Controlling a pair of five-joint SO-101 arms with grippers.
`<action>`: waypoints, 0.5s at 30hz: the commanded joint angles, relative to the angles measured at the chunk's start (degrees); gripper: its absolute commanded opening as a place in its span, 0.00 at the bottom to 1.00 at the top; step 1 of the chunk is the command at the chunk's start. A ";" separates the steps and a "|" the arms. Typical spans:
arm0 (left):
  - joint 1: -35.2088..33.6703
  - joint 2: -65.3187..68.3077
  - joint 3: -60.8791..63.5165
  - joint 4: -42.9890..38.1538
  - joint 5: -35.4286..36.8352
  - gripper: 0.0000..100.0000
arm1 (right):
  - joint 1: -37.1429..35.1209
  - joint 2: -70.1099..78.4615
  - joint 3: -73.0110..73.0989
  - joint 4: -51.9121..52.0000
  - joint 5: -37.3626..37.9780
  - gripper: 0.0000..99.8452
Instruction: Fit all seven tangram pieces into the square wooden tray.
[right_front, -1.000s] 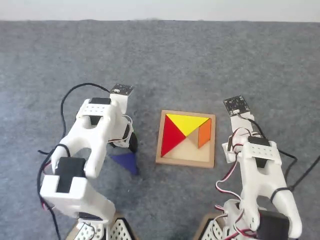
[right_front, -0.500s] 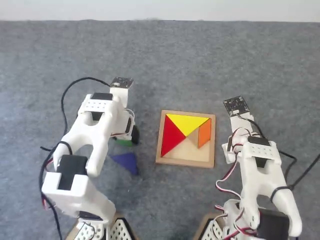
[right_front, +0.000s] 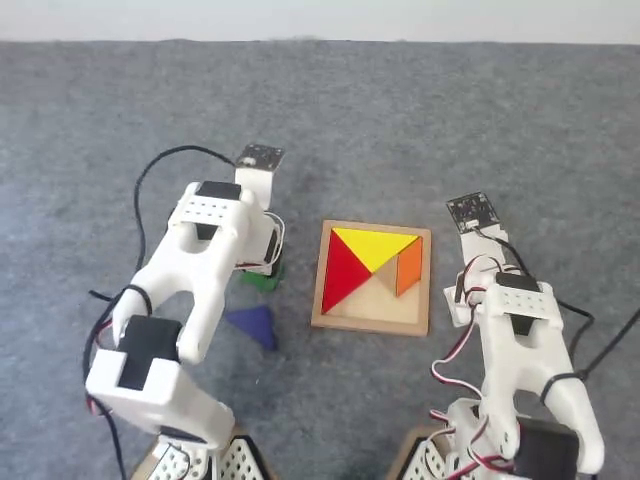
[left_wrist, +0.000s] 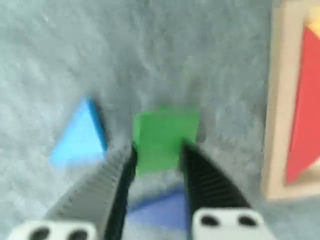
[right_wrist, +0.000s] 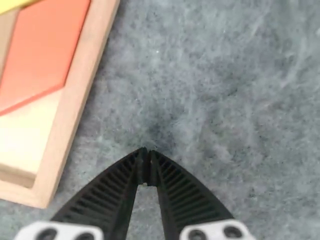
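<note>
The square wooden tray (right_front: 420, 318) lies mid-table and holds a yellow triangle (right_front: 375, 246), a red triangle (right_front: 343, 273) and an orange piece (right_front: 409, 268). Just left of the tray, my left gripper (right_front: 266, 268) is part open around a green square piece (left_wrist: 165, 137), seen in the high view as a green piece (right_front: 262, 281) at the fingertips. A light blue triangle (left_wrist: 80, 140) lies beside it. A dark blue triangle (right_front: 252, 322) rests on the carpet nearer the arm bases. My right gripper (right_wrist: 145, 156) is shut and empty, over bare carpet by the tray's rim (right_wrist: 75, 125).
Grey carpet covers the whole table. Black cables (right_front: 150, 190) loop from the left arm. The right arm's body (right_front: 515, 330) stands close to the tray's right side. Open carpet stretches beyond the tray.
The left arm has swung away from its base and toward the tray, and the green piece has come into sight at its fingertips. The right arm has not moved.
</note>
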 joint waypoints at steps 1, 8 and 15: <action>1.14 0.26 -0.40 -0.26 -1.76 0.10 | 0.31 0.04 -2.99 -0.75 0.44 0.01; 1.23 0.70 -0.48 -0.26 -1.76 0.21 | 0.31 0.04 -2.99 -0.75 0.44 0.01; 1.32 0.79 -0.48 -0.53 -2.46 0.23 | 0.31 0.04 -2.99 -0.75 0.44 0.01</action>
